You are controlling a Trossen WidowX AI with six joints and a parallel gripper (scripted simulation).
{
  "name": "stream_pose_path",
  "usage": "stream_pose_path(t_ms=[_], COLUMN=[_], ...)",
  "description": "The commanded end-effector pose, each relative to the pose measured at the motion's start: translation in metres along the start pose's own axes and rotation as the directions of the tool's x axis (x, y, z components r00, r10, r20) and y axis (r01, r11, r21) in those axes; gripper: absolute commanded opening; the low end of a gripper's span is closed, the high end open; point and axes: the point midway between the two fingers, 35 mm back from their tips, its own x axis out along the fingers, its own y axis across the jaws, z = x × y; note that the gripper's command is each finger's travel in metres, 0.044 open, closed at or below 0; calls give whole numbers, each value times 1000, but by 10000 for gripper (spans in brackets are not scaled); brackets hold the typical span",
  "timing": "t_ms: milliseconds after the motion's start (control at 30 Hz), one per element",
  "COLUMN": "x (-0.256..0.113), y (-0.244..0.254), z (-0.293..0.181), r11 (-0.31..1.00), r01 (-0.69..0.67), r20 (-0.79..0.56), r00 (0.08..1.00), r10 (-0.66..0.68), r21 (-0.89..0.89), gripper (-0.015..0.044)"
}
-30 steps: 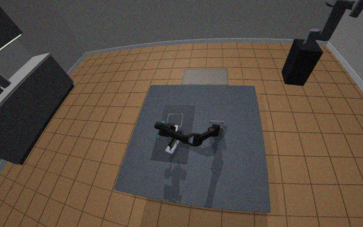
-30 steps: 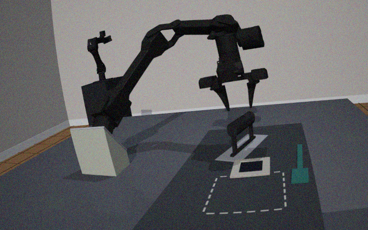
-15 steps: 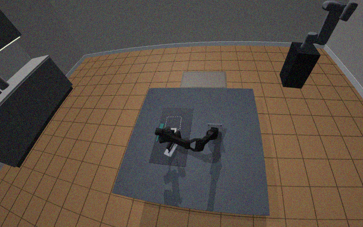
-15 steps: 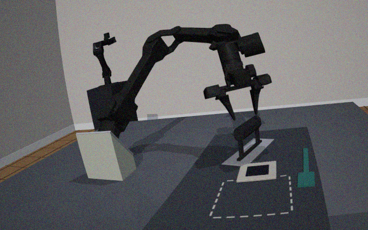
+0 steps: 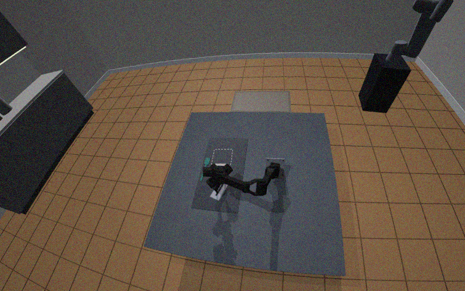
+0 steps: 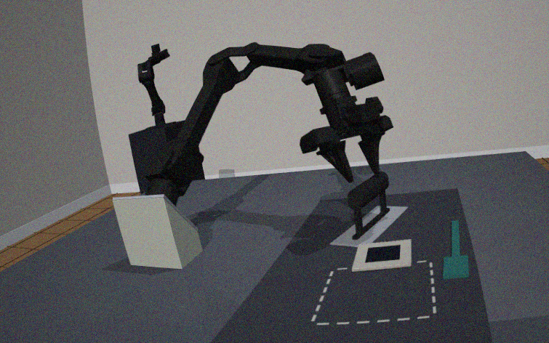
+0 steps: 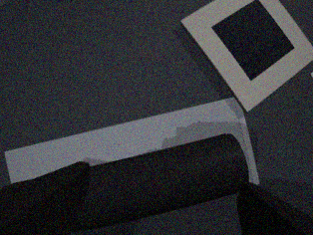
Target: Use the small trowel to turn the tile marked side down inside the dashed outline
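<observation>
The trowel has a thick black handle (image 6: 366, 193) on two posts over a pale flat blade (image 5: 215, 196) (image 6: 397, 215) (image 7: 75, 146), which lies on the dark mat (image 5: 232, 204) (image 6: 274, 309). My gripper (image 6: 364, 176) is open, its fingertips low at the top of the handle; in the wrist view they show near its two ends, and contact is unclear. The pale tile (image 5: 220, 164) (image 6: 405, 252) (image 7: 199, 30) lies flat, its dark marked square up, at the blade's near end. It overlaps the back edge of the dashed outline (image 5: 223, 149) (image 6: 363, 322).
A teal flat tool with a thin handle (image 5: 206, 161) (image 6: 455, 267) lies on the mat to the right of the outline in the exterior view. A pale wedge-shaped block (image 6: 150, 234) stands by my arm's base. Another arm stands on a dark pedestal (image 5: 384, 84) farther off.
</observation>
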Motion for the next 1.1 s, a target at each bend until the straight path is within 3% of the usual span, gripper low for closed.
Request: stream_pose_path(t_ms=[0, 467, 700, 1067], x=[0, 1, 3, 7], y=[-1, 0, 2, -3], z=[-3, -12, -19, -25], r11=[991, 836, 739, 463], r01=[-3, 38, 71, 192], r20=[45, 167, 202, 286], r00=[999, 984, 975, 948], r10=[9, 65, 90, 142], r21=[-136, -547, -670, -865], gripper=[300, 300, 300, 300])
